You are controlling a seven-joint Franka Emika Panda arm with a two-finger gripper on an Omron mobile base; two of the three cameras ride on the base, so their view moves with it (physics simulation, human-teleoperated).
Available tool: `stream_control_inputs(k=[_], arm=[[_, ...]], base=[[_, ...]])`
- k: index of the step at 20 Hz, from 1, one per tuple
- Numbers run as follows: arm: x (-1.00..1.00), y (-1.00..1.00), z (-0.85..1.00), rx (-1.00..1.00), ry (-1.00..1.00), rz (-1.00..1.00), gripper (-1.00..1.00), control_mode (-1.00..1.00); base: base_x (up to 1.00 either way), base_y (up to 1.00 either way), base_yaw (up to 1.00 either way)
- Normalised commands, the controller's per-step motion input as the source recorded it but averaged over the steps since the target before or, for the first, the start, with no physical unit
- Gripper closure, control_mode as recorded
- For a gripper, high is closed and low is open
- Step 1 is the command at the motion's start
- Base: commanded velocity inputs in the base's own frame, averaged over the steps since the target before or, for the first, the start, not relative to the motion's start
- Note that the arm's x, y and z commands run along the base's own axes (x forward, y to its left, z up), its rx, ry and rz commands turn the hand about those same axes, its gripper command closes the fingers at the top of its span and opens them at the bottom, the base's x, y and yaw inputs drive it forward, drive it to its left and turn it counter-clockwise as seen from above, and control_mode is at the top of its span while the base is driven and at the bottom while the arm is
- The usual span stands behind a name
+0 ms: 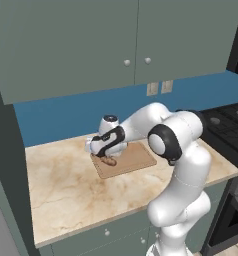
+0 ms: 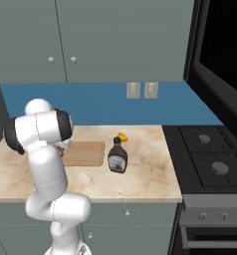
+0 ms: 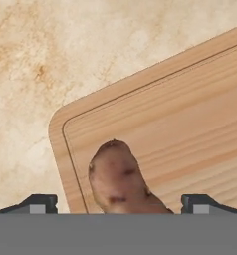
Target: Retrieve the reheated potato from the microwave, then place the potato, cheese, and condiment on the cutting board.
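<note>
In the left base view, the white arm reaches forward and left over the beige marbled stone counter [image 1: 61, 190], and the two-finger gripper [image 1: 107, 156] hangs just above the small tan-brown oval potato [image 1: 109, 160]. The potato lies on the flat light brown wooden cutting board [image 1: 133, 159], near the board's left corner. The arm's own forearm and elbow cover part of the counter behind the board. A black stove [image 1: 226, 125] adjoins the counter's right end; grey-green wall cabinets [image 1: 116, 40] hang above a blue backsplash [image 1: 56, 117] carrying two wall outlets [image 1: 159, 88]. In the right base view, the arm's shoulder stands in front of the cutting board's [image 2: 88, 153] left end. The squat dark brown condiment bottle [image 2: 117, 156], with black cap and white-and-brown label, stands upright on the counter [image 2: 140, 179] just beside the board's right edge, off the board. The small bright yellow cheese wedge [image 2: 122, 135] lies on the counter just behind the bottle, partly hidden by it. The stove [image 2: 210, 157] borders the counter's right edge. In the hand view, the two dark fingertips [image 3: 38, 203] stand wide apart, one on each side of the potato [image 3: 119, 179], neither touching it. The potato rests inside the grooved border of the cutting board [image 3: 190, 109], near a rounded corner; bare counter [image 3: 51, 50] surrounds that corner.
</note>
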Motion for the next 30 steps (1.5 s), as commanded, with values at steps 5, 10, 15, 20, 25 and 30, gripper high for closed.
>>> stream_control_inputs(k=[5, 10, 15, 20, 25, 30], arm=[[0.02, 0.0, 0.37, -0.04, -0.04, -0.12, -1.0, -1.0], [0.01, 0.0, 0.51, -0.02, 0.0, -0.13, -1.0, -1.0], [-0.02, -0.06, 0.45, -0.04, 0.0, -0.12, -1.0, -1.0], [-0.27, -0.2, 0.17, -0.07, 0.0, -0.11, -1.0, -1.0], [-0.42, -0.26, 0.01, -0.04, 0.0, -0.1, -1.0, -1.0], [-0.42, -0.28, 0.05, 0.0, 0.0, -0.05, -1.0, -1.0]], base=[[0.0, 0.0, 0.0], [0.0, 0.0, 0.0], [0.0, 0.0, 0.0], [0.0, 0.0, 0.0], [0.0, 0.0, 0.0], [0.0, 0.0, 0.0]])
